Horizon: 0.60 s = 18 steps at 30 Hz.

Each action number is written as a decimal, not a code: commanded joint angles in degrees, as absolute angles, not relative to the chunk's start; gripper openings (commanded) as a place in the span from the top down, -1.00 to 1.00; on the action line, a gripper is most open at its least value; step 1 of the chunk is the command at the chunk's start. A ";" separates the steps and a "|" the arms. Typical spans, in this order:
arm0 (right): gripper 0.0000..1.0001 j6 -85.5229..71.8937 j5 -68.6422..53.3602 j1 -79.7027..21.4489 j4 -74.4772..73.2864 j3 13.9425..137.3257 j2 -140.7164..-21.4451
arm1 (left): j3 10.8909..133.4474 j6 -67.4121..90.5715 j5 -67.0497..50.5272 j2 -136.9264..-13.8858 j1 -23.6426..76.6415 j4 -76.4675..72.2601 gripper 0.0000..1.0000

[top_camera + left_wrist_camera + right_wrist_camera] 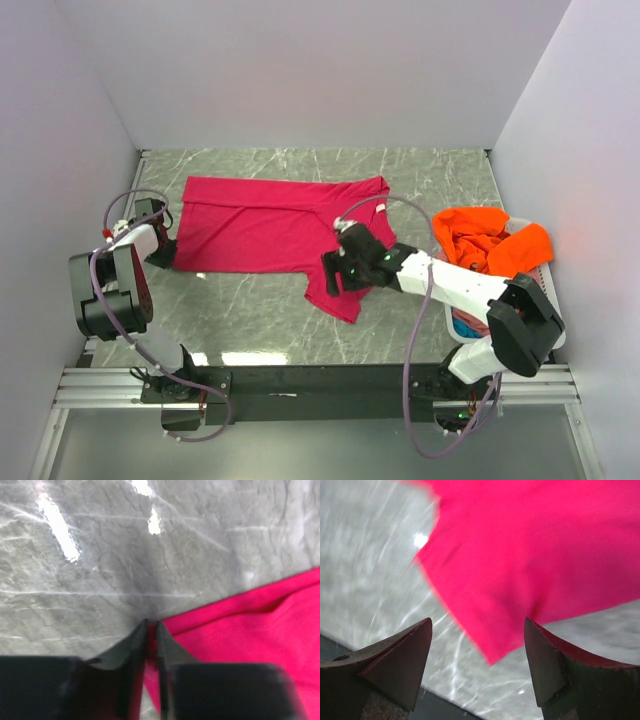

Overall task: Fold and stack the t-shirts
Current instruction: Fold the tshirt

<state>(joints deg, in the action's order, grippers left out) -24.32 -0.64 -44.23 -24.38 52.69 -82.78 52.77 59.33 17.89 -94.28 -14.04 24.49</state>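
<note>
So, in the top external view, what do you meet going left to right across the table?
left gripper → crimson t-shirt → orange t-shirt

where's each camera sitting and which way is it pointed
Top external: above and behind the robot, looking down on the table; left arm and right arm show.
Left wrist: on the left arm, low over the table; left gripper pinching the crimson t-shirt corner.
Right wrist: looking down past the open right gripper.
All three share that shirt.
</note>
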 commanded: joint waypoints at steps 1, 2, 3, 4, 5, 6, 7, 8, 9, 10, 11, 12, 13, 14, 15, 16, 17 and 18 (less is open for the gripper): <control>-0.55 -22.85 0.79 -49.30 -26.10 51.59 -80.42 | 53.88 58.71 17.40 -96.15 -14.24 24.96 0.86; -0.54 -22.94 0.70 -50.26 -26.36 51.16 -80.42 | 53.88 58.62 17.58 -96.15 -14.15 25.13 0.99; -0.52 -23.11 0.53 -52.27 -26.72 51.07 -80.59 | 53.88 58.54 17.93 -95.80 -14.15 25.14 0.99; -0.49 -23.12 0.53 -53.25 -27.59 50.98 -80.77 | 53.62 58.36 17.93 -95.54 -14.24 24.70 0.99; -0.48 -23.03 0.70 -53.96 -27.95 50.89 -81.38 | 53.18 58.10 17.93 -95.28 -14.15 24.52 0.99; -0.47 -22.94 1.23 -55.27 -28.30 50.80 -81.82 | 52.83 58.10 17.84 -94.84 -14.15 24.26 0.99; -0.45 -23.03 2.27 -55.54 -28.82 50.80 -82.87 | 52.74 58.01 17.75 -94.75 -14.15 24.17 0.99; -0.44 -23.11 3.07 -55.63 -29.00 50.71 -83.58 | 52.73 57.66 17.67 -94.66 -14.15 24.26 0.99; -0.44 -23.29 4.03 -55.63 -29.35 50.80 -84.19 | 52.82 57.48 17.67 -94.66 -14.15 24.26 0.99; -0.43 -23.20 5.35 -55.72 -30.05 51.06 -84.90 | 53.08 57.39 17.75 -94.75 -14.15 24.78 0.99; -0.43 -23.12 7.88 -55.72 -30.41 51.50 -86.29 | 53.43 57.57 17.84 -94.83 -14.15 25.05 0.99; -0.43 -22.77 8.69 -55.72 -30.58 51.76 -87.00 | 53.52 57.39 17.84 -94.83 -14.15 25.22 0.99; -0.43 -22.59 9.05 -55.72 -30.24 51.85 -87.62 | 53.53 57.48 17.93 -94.83 -14.15 25.14 0.99; -0.43 -22.15 8.62 -55.64 -30.15 52.03 -88.93 | 53.61 57.57 18.02 -94.75 -14.24 25.40 0.99; -0.42 -22.15 8.35 -55.63 -30.06 52.12 -89.64 | 53.70 57.66 18.10 -94.75 -14.15 25.57 0.99; -0.36 -22.15 8.26 -55.63 -30.23 52.12 -90.95 | 53.61 57.74 18.28 -94.57 -14.15 25.75 0.99; -0.32 -22.41 7.57 -55.63 -30.23 51.95 -91.49 | 53.70 58.35 19.06 -94.22 -14.15 26.45 0.99; -0.29 -22.67 7.30 -55.63 -30.06 51.68 -91.84 | 53.61 58.71 19.42 -93.96 -14.15 26.80 0.99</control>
